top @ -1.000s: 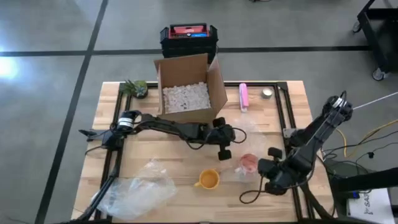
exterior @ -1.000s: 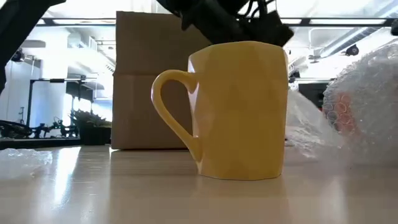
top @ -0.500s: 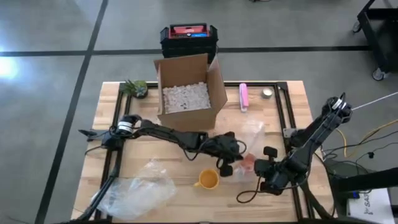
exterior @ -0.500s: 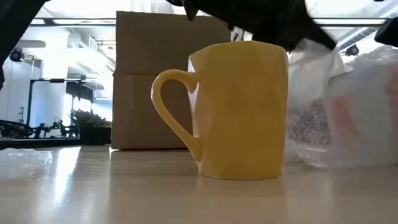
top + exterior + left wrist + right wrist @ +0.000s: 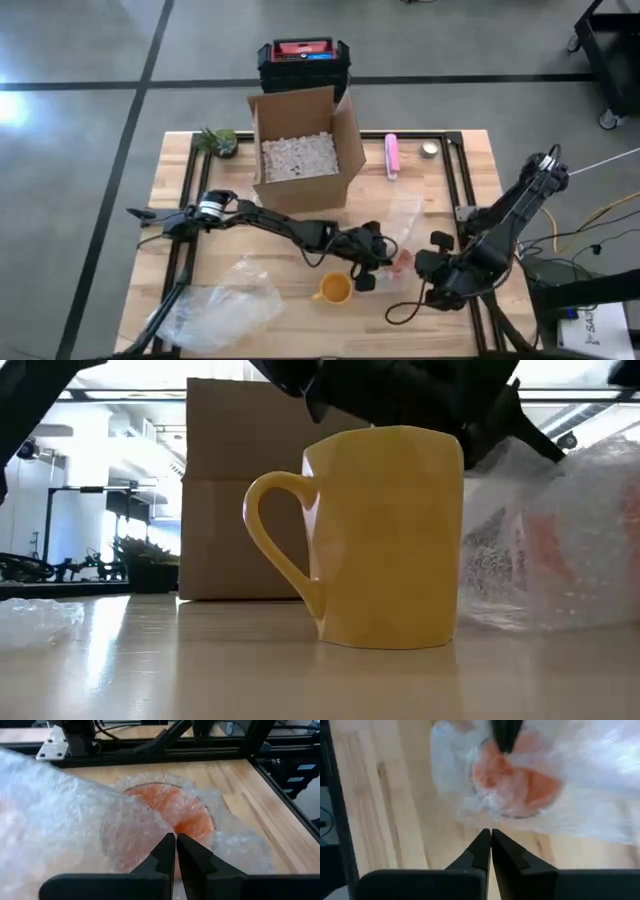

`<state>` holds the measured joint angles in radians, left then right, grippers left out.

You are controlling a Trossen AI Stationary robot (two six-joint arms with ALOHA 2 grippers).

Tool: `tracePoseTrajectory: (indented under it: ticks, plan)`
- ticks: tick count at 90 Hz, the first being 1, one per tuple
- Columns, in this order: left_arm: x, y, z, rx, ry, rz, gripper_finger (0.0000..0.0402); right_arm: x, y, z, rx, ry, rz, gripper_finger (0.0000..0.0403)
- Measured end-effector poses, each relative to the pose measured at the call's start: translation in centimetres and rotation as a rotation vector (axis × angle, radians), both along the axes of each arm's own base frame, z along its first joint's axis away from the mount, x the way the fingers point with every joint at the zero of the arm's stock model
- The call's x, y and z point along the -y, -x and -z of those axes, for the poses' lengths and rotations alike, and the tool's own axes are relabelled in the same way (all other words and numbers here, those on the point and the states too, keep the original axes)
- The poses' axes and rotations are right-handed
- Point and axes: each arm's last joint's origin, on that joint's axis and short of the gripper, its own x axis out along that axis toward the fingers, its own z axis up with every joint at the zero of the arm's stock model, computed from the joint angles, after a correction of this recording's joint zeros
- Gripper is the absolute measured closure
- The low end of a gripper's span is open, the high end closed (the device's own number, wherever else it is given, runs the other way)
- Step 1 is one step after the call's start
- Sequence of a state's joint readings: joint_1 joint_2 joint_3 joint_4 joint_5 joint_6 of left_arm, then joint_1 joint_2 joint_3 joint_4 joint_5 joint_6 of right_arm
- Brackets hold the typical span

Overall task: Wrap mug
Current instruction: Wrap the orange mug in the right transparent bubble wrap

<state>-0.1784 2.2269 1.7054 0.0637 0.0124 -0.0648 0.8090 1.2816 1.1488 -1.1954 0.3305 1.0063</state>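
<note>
The left hand (image 5: 176, 851) is pinched on the bubble wrap (image 5: 75, 815) over the orange mug (image 5: 402, 259), right of the yellow mug (image 5: 335, 289). The right hand (image 5: 491, 851) waits close by, fingers together, holding nothing. The thin wrap could slip out, or a pull could tip the orange mug.

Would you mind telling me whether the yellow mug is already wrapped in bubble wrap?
No, the yellow mug stands bare on the table, with bubble wrap beside it.

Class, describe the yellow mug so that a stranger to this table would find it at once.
Start at the open cardboard box at the table's far edge and come straight toward the near edge. The yellow mug stands upright there, bare, unlike the orange mug beside it, which is swathed in bubble wrap.
</note>
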Motion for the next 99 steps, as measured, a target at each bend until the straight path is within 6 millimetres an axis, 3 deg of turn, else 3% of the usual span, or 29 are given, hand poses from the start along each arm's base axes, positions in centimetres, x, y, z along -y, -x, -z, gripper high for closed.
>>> tracePoseTrajectory:
  ticks: [11,23,43,65,78,99]
  plan:
    - [0.1,0.0,0.0,0.003,0.000,0.002,0.0397,1.9,-0.1,-1.2,0.029,0.196,0.006,0.0403]
    - [0.3,0.0,-0.1,0.007,0.001,0.005,0.0397,5.0,-0.3,-0.6,-0.052,0.382,0.061,0.0403]
    - [0.2,0.0,-0.1,0.008,0.001,0.003,0.0397,8.5,-1.9,1.9,-0.024,0.406,0.078,0.0403]
    - [0.3,0.0,-0.1,0.008,0.001,0.005,0.0397,6.7,-3.5,3.1,0.048,0.083,-0.158,0.0403]
    - [0.3,0.0,0.0,0.007,0.001,0.005,0.0397,4.8,-3.5,3.3,0.111,0.006,-0.241,0.0403]
    - [0.3,0.0,0.0,0.007,0.001,0.003,0.0397,4.1,-3.6,6.8,0.008,-0.026,-0.223,0.0403]
